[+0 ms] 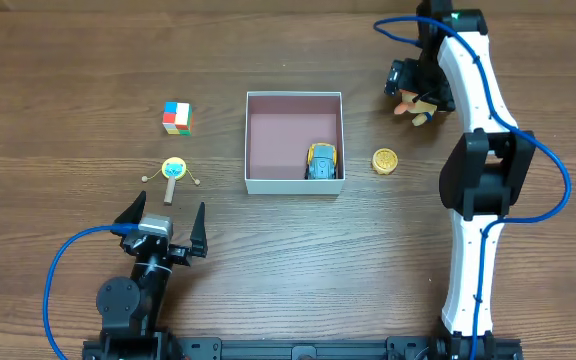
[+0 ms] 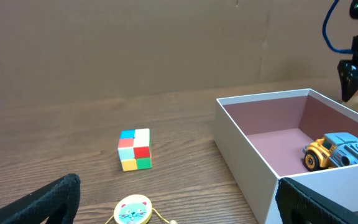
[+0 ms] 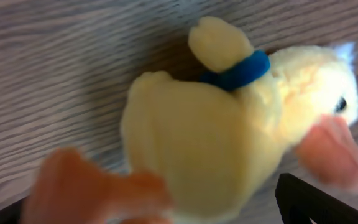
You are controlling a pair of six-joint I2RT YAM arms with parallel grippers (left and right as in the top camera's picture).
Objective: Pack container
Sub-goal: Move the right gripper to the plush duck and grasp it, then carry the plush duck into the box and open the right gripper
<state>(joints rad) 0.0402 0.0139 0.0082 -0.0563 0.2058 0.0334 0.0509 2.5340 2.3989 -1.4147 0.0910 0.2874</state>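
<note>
The container [image 1: 294, 95], a square white box with a pink-mauve inside, stands mid-table and also shows in the left wrist view [image 2: 247, 168]. A yellow and blue toy car [image 1: 321, 162] lies in its near right corner [image 2: 337, 152]. My right gripper [image 1: 413, 95] is at the far right, right of the container, low over a yellow plush duck [image 1: 418, 108]. The duck [image 3: 216, 124] fills the right wrist view, between the spread fingers [image 3: 148, 211]. My left gripper [image 1: 163, 225] is open and empty near the front left, its fingers wide apart [image 2: 179, 183].
A multicoloured cube [image 1: 177, 117] sits left of the container [image 2: 135, 149]. A small round cat-face drum toy [image 1: 174, 169] lies just ahead of my left gripper [image 2: 133, 210]. A yellow round disc [image 1: 385, 161] lies right of the container.
</note>
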